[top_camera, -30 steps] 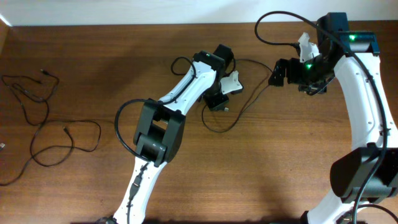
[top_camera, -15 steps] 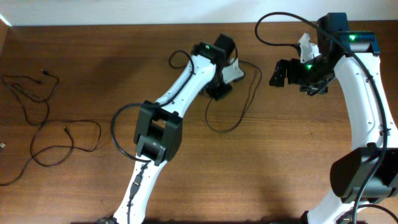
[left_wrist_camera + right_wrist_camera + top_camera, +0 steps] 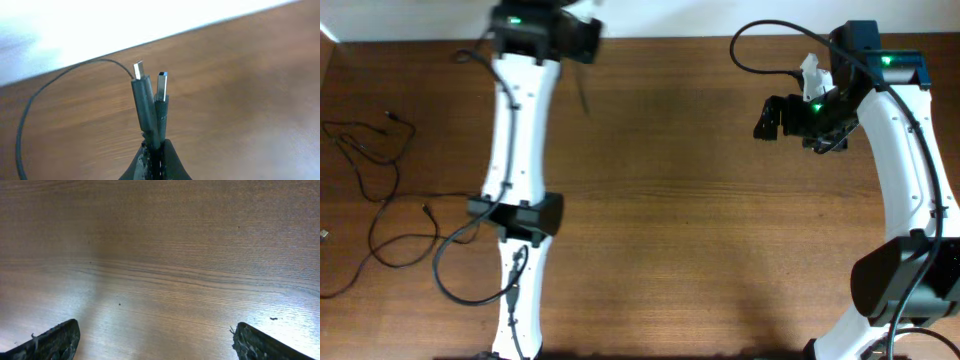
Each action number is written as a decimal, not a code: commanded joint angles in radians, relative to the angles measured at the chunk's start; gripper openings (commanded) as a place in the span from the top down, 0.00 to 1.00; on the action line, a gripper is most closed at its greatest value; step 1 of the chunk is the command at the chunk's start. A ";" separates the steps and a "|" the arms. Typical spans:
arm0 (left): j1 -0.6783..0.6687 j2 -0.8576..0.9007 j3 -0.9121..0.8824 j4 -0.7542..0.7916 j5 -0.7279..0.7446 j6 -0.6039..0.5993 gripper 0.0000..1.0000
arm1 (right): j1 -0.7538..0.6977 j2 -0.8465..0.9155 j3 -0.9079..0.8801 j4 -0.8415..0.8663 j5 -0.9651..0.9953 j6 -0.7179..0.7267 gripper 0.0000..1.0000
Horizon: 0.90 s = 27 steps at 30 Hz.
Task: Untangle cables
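Observation:
My left gripper (image 3: 582,38) is up at the back left edge of the table. In the left wrist view its jaws (image 3: 159,149) are shut on a black cable's two plug ends (image 3: 149,95), which stick up side by side; the cable's thin cord (image 3: 30,100) arcs off to the left. A short piece of the cable (image 3: 583,95) hangs blurred below the gripper. Other loose black cables (image 3: 380,200) lie in loops on the table's far left. My right gripper (image 3: 770,118) is open and empty above bare wood (image 3: 155,340).
The wooden table's back edge meets a white wall (image 3: 100,25) right by my left gripper. The thick black cable (image 3: 760,40) wired to my right arm loops at the back right.
My left arm has swung from the table's middle to the back left, taking the cable with it off the table's centre. The right arm has not moved.

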 commanded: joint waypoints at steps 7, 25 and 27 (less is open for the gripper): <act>0.346 0.004 -0.026 0.094 -0.033 -0.276 1.00 | -0.001 -0.018 0.000 0.000 0.009 -0.014 0.01; 0.425 0.018 -0.712 0.407 -0.034 -0.347 0.32 | -0.001 -0.018 0.000 -0.001 0.009 -0.014 0.01; 0.435 0.018 -0.772 0.456 -0.034 -0.346 0.09 | -0.001 -0.018 0.000 0.000 0.009 -0.014 0.01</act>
